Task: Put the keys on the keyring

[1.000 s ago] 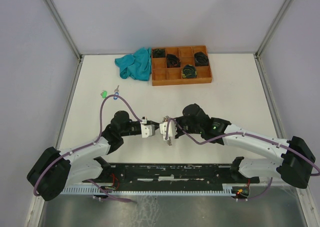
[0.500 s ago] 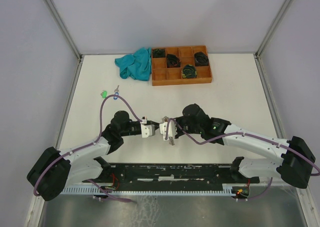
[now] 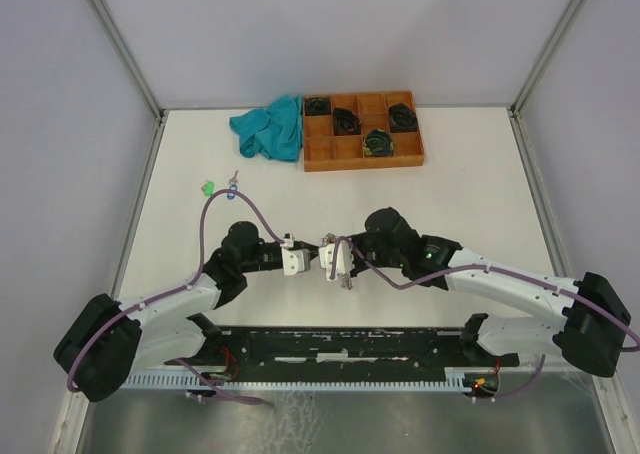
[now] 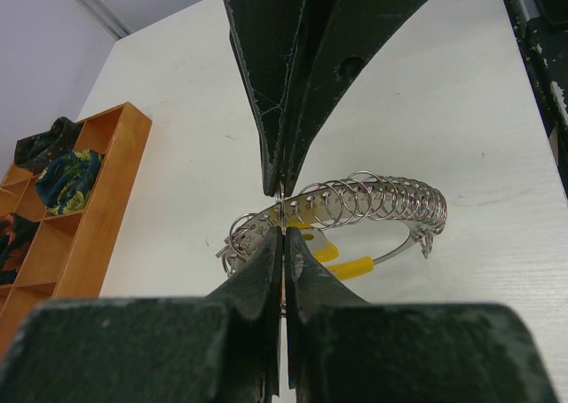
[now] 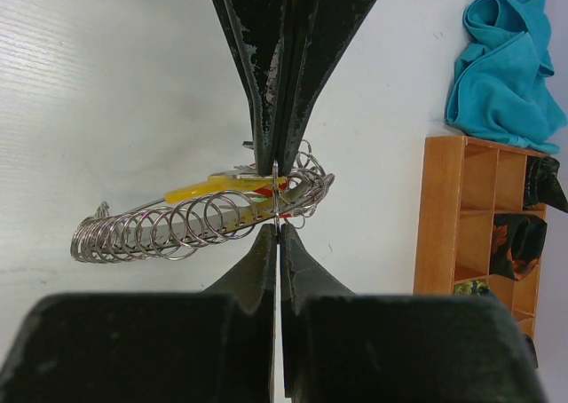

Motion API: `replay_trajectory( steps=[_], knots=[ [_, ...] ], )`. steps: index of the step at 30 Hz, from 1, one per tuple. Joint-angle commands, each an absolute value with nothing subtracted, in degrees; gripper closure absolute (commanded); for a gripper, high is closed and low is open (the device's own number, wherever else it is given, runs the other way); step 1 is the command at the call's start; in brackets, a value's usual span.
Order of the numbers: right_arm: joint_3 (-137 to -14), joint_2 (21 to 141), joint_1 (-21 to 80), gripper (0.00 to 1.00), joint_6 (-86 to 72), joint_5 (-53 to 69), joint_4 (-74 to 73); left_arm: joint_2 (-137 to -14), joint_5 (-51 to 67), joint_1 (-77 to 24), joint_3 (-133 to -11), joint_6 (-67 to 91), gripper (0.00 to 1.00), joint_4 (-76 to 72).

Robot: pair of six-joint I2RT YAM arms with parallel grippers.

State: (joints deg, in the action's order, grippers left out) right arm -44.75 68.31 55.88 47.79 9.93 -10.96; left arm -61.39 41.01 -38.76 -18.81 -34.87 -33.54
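Note:
Both grippers meet at the table's middle, fingertips facing. My left gripper (image 3: 311,258) (image 4: 281,211) is shut on the keyring (image 4: 373,209), a curved silvery band threaded with several small wire rings and a yellow segment (image 4: 359,266). From the other side my right gripper (image 3: 328,259) (image 5: 278,199) is shut on a thin wire ring at the end of the same keyring (image 5: 169,230). A yellow-tagged key (image 5: 209,189) and a bit of red lie against the band there. Something small and silvery (image 3: 346,283) dangles under the right gripper. Two more keys, one green-tagged (image 3: 207,187) and one blue-tagged (image 3: 232,183), lie on the table far left.
An orange-brown tray (image 3: 360,163) (image 4: 111,190) (image 5: 437,217) with black coiled bundles stands at the back. A teal cloth (image 3: 270,127) (image 5: 501,61) lies just left of it. Metal frame posts rise at the table's back corners.
The small silvery piece hanging under the right gripper has drifted slightly to the right. Both grippers stay shut in the same place.

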Motion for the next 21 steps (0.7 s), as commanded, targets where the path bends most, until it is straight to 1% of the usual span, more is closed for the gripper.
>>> replay_trajectory(
  steps=[1, 21],
  knots=[
    [-45.88, 67.48, 56.24, 0.99, 47.11, 9.06, -7.56, -60.78, 41.07, -39.11, -20.72, -34.71, 0.97, -35.73],
    [-45.96, 67.42, 56.17, 0.99, 46.74, 9.49, -7.93, -60.47, 41.09, -39.11, -20.69, -35.23, 0.97, -35.42]
  ],
)
